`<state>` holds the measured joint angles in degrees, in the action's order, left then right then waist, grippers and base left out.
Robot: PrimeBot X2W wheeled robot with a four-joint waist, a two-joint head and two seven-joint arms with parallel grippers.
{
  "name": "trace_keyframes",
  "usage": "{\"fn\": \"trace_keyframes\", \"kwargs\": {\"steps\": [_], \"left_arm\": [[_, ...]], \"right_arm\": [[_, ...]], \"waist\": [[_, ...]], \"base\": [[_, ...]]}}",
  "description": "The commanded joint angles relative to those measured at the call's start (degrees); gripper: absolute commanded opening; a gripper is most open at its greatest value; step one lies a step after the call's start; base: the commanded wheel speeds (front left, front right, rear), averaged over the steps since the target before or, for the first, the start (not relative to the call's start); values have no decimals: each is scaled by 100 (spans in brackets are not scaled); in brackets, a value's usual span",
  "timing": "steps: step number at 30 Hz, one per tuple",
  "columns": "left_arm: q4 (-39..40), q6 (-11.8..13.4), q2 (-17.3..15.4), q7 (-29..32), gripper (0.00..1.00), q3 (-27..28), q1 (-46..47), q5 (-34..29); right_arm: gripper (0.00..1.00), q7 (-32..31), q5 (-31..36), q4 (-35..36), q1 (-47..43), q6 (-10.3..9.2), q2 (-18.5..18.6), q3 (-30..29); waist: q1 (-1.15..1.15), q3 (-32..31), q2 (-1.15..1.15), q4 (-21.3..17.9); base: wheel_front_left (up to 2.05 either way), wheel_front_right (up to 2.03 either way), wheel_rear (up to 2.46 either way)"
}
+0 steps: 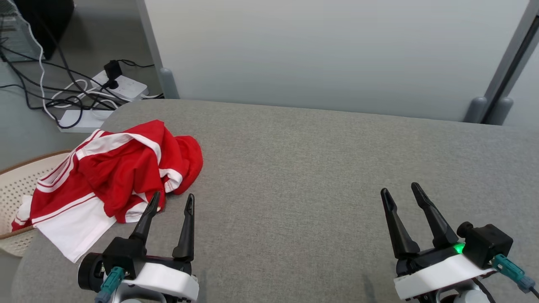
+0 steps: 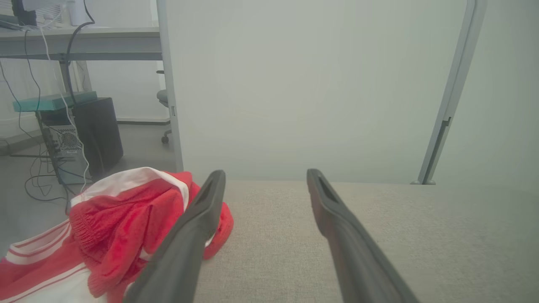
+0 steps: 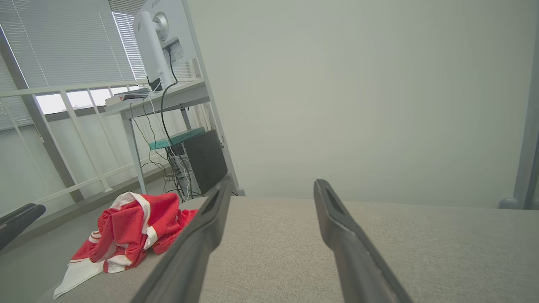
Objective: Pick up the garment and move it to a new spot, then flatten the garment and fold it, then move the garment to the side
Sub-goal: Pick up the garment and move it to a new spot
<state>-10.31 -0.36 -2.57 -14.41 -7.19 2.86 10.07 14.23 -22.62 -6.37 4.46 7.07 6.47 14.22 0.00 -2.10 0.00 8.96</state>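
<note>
Head view: crumpled red-and-white fabric garment (image 1: 113, 176) is seen ahead-left of the nearer, wide-spread left gripper (image 1: 172, 201); right gripper (image 1: 402, 190), likewise spread, well apart.

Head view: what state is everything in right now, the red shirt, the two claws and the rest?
garment: crumpled heap at the left edge of the table, unfolded, not held.
left gripper: open, empty, one fingertip at the garment's edge.
right gripper: open, empty, over bare table.
green light: lit.
basket: beside the table, garment overlapping its rim.
power strip: black plug inserted.
</note>
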Motion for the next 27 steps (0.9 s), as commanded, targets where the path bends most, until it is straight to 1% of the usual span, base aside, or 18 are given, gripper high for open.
{"fn": "trace_keyframes", "kwargs": {"steps": [1, 7, 8, 18, 27], "left_arm": [[159, 56, -31, -59, 100, 194, 323, -9], [168, 77, -31, -59, 100, 216, 323, -20], [168, 77, -31, -59, 100, 216, 323, -20], [199, 81, -31, -59, 100, 251, 320, -21], [201, 100, -31, -59, 100, 276, 288, -15]], "right_arm": [[100, 77, -7, 171, 269, 42, 51, 141], [100, 77, -24, 166, 273, 42, 48, 141], [100, 77, -24, 166, 273, 42, 48, 141], [100, 77, -37, 164, 259, 42, 47, 126], [100, 77, -65, 155, 259, 42, 71, 169]], "waist": [[0, 0, 0, 182], [0, 1, 0, 508], [0, 1, 0, 508], [0, 43, 0, 950], [0, 73, 0, 1068]], "base": [[0, 0, 0], [0, 0, 0], [0, 0, 0], [0, 0, 0], [0, 0, 0]]}}
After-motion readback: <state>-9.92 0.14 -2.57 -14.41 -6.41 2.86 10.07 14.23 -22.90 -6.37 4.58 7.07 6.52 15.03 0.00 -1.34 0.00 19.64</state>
